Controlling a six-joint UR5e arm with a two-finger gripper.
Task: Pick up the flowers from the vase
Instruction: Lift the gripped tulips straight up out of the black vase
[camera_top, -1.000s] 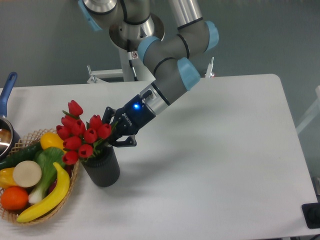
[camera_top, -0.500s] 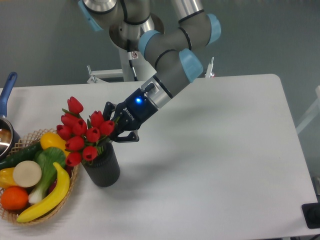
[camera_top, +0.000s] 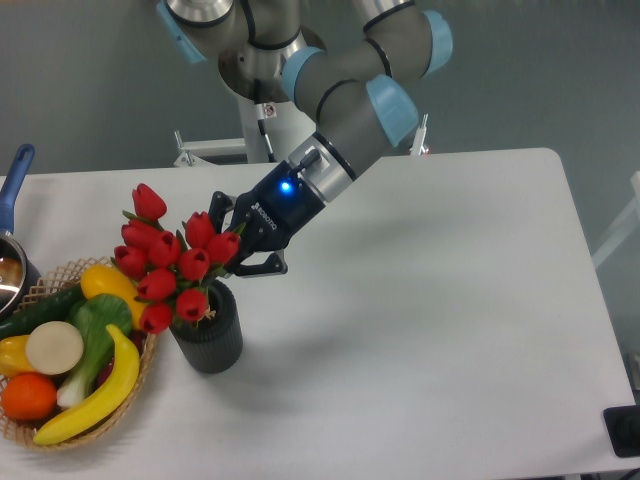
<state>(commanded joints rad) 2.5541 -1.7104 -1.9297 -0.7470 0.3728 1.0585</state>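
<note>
Pincer (camera_top: 232, 243) sat closed on the flowers (camera_top: 172, 268), fingers buried in the right side of the bunch, so your grip looked held. Compared with a second earlier it had moved up and slightly right, and the bunch rose with it: the top bud was higher and the lowest buds had lifted off the rim. That meant your lift was under way, not finished; the stems were still down in the mouth of the vase (camera_top: 208, 331), hidden by the buds, so I couldn't tell how much was left inside.

Nearest the camera, the basket (camera_top: 143, 382) of fruit and vegetables hadn't shifted. The vase had stayed upright on the table (camera_top: 450, 300), nudged a touch right, so watch for it dragging along. Further back the arm (camera_top: 345, 120) had swung up and right. The pot (camera_top: 12, 250) at the left edge was unchanged.
</note>
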